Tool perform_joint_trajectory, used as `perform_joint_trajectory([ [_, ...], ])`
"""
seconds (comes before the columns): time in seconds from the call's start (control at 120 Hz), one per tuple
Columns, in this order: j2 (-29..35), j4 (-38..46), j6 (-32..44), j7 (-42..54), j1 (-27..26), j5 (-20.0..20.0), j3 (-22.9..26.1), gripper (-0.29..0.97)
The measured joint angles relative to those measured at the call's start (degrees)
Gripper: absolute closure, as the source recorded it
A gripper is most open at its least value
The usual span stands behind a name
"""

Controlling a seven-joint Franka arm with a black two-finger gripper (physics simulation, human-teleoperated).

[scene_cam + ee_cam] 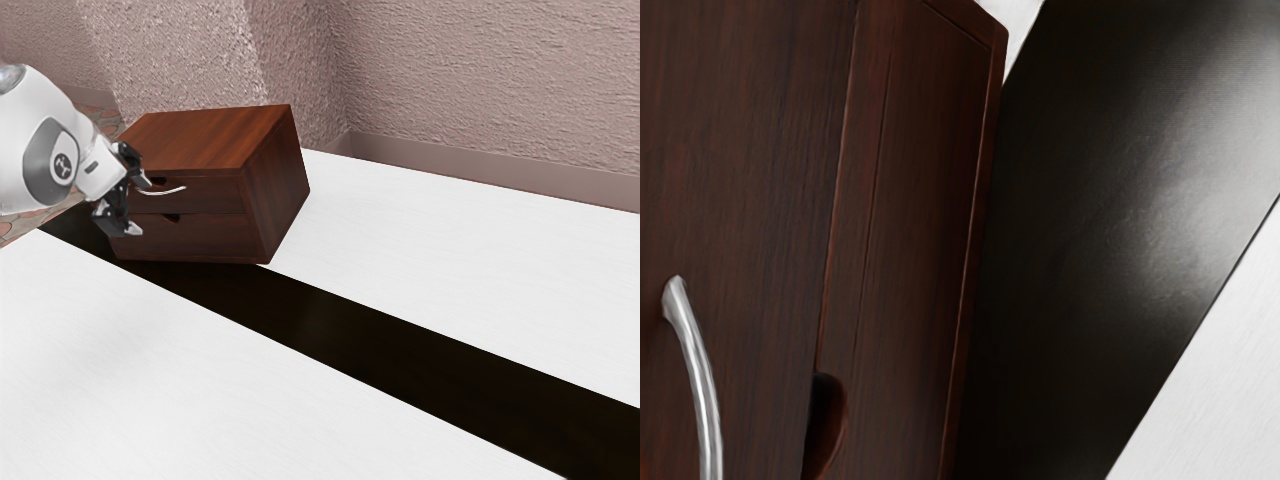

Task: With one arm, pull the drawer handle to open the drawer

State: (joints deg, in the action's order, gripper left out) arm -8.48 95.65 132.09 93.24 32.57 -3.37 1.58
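At the exterior view's left on the worktop [450, 240], the top drawer [205, 192] is sitting apparently shut. The hand [135, 200] is gaping open, empty, beside the drawer's thin metal handle [168, 187], likely rigid and slick; gripping mid-bar is looking safest.

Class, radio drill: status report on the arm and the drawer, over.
Black two-finger gripper open beside curved silver handle. Upper drawer of brown wooden cabinet looks shut. Nothing between gripper and handle.
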Motion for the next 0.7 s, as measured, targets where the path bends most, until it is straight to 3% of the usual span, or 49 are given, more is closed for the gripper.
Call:
perform_joint_trajectory([
  [0.7, -5.1, -4.4, 0.4, 1.4, 0.6, -0.4, 0.0, 0.0],
])
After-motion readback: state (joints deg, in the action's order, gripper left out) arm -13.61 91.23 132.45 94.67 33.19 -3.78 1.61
